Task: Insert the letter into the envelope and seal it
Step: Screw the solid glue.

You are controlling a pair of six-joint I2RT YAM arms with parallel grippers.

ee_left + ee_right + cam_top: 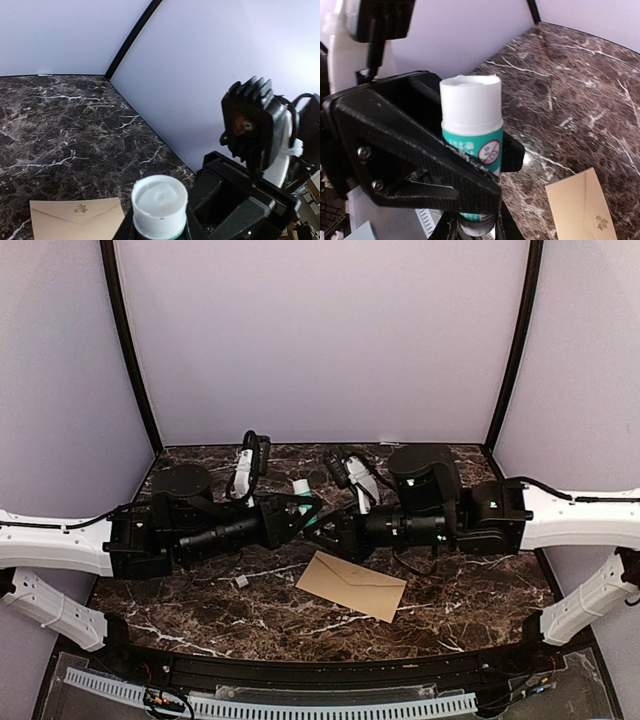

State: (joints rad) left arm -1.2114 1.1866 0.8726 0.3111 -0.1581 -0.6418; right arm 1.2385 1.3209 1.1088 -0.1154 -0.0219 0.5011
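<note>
Left gripper (305, 511) clamps the green glue stick (472, 135) mid-body while the right gripper (475, 226) pinches its lower end, probably to uncap or twist it for sealing. Both hover just behind the tan envelope (352, 585), which lies with its flap folded over. No letter shows.
</note>
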